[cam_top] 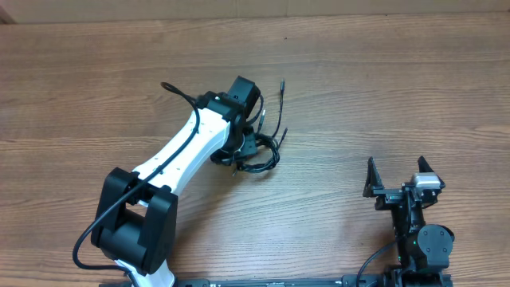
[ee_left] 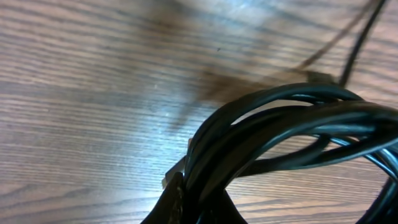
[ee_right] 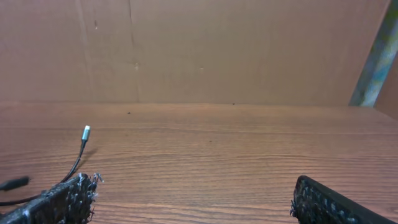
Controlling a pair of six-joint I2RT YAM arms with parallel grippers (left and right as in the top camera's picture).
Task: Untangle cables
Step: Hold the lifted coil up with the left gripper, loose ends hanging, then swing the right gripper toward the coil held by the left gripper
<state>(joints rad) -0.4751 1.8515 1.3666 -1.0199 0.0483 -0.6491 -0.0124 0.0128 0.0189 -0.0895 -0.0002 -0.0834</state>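
Note:
The cables (cam_top: 263,150) are a small black tangle held up above the wooden table, with thin loose ends running up toward a plug end (cam_top: 281,83). My left gripper (cam_top: 241,153) reaches over the tangle from the left. In the left wrist view its jaws (ee_left: 199,202) are shut on a bundle of black cable loops (ee_left: 292,124), which arc off to the right. My right gripper (cam_top: 396,173) is open and empty at the front right, well apart from the tangle. The right wrist view shows a silver plug end (ee_right: 86,132) at the far left.
The wooden table (cam_top: 382,88) stretches all round the tangle. A brown cardboard wall (ee_right: 199,50) stands at the table's far side. A thicker black cable (cam_top: 179,92) runs along my left arm.

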